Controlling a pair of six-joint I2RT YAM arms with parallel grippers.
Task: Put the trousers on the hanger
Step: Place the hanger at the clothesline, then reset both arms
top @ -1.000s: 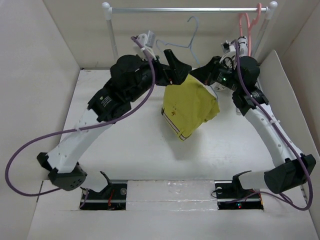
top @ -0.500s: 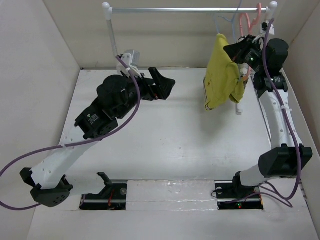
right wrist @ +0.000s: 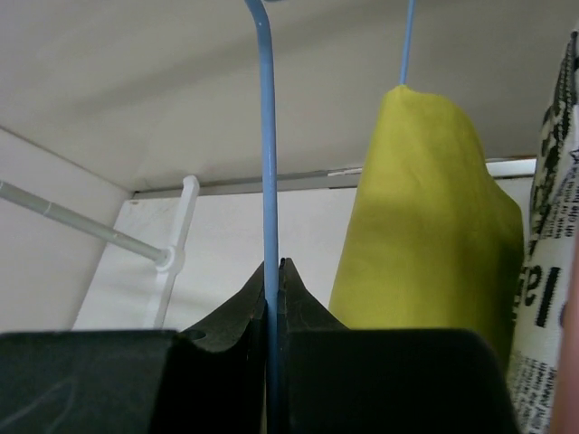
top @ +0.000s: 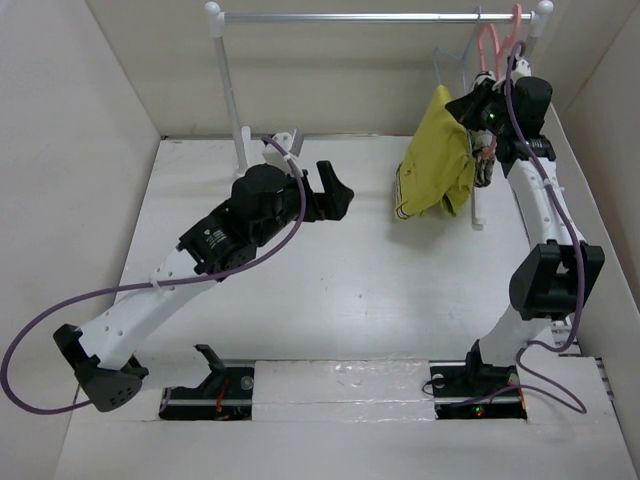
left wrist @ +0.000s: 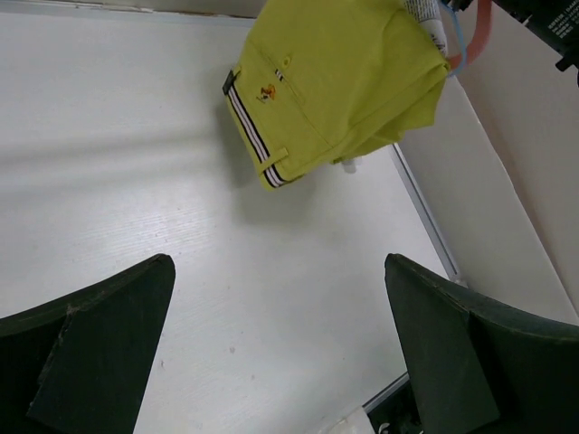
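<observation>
Mustard-yellow cloth is hanging in a folded bundle at the far right of the table: the trousers are draping over the hanger, waistband stripes lowest. The right gripper is pinching the pale-blue wire, fingers pressed together on it, and the wire is running straight up out of the grip toward the rail. So the relation that matters is vertical — the hook is lying above the fingers, while the trousers are dangling just beside them, on the side facing the left arm. Whether the hook is already sitting over the rail I cannot tell. The printed cloth is hanging close by, at the edge of the right wrist view. The left gripper is hovering well apart near the table's middle, fingers spread wide and holding nothing, looking toward the waistband. I am judging the coming move to be the right arm's — it is the one gripping the hanger.
</observation>
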